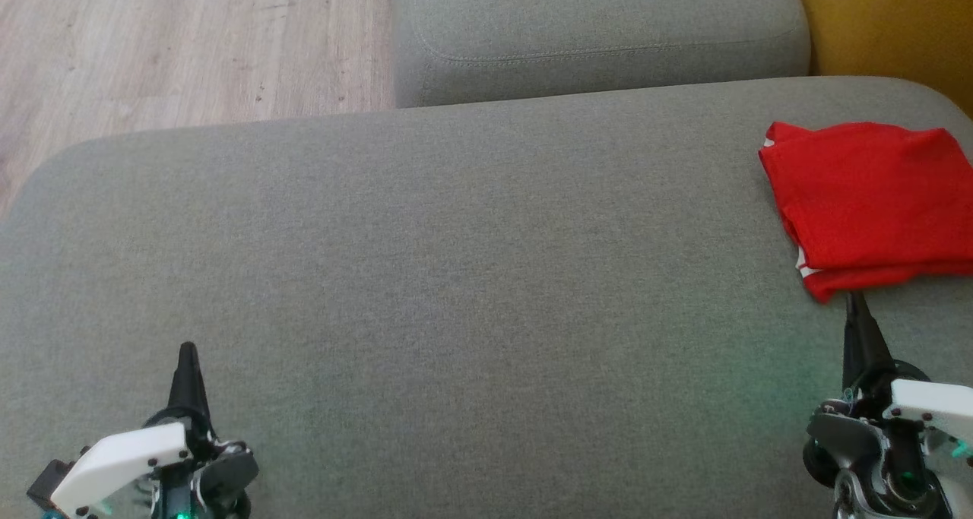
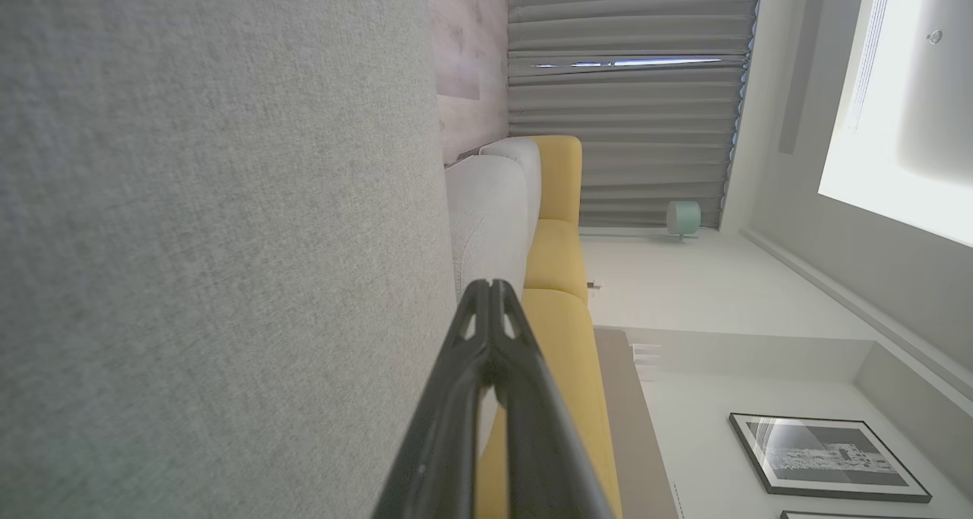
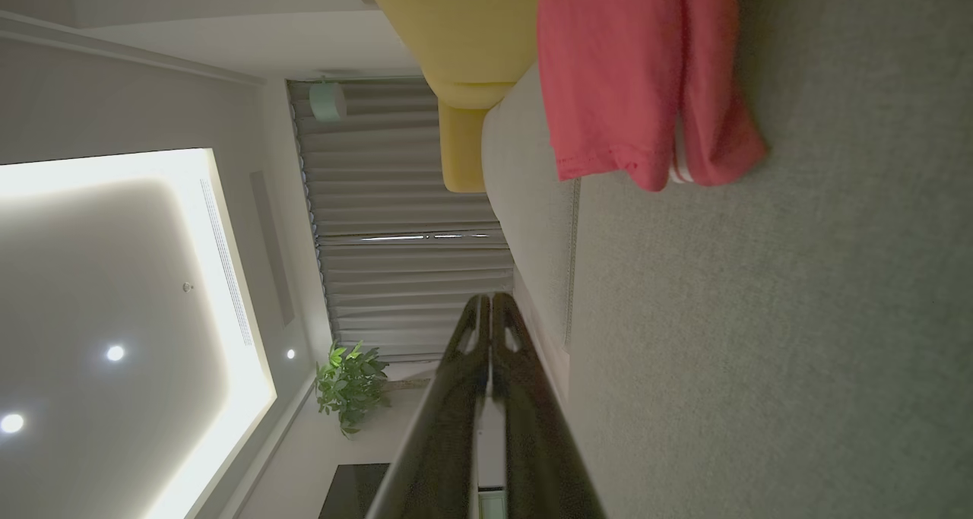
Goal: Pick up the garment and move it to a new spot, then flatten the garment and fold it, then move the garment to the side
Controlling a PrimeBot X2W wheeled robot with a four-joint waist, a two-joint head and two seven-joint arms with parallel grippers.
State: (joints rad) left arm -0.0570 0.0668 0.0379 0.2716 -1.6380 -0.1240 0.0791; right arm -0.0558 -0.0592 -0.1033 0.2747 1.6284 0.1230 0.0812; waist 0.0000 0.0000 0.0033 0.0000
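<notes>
Left gripper (image 1: 186, 349) and right gripper (image 1: 856, 299), both clenched and empty, over a grey sofa (image 1: 456, 276).
The red garment (image 1: 866, 200) lies folded at the sofa's right side; the task looks done.

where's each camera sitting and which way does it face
Head view: on the head, looking down at the grey cushion and folded red garment; left gripper, right gripper show.
Left wrist view: left arm, along the cushion toward curtains; left gripper shut.
Right wrist view: right arm, toward the garment; right gripper shut.
Shared: both wrist views show the curtains.
</notes>
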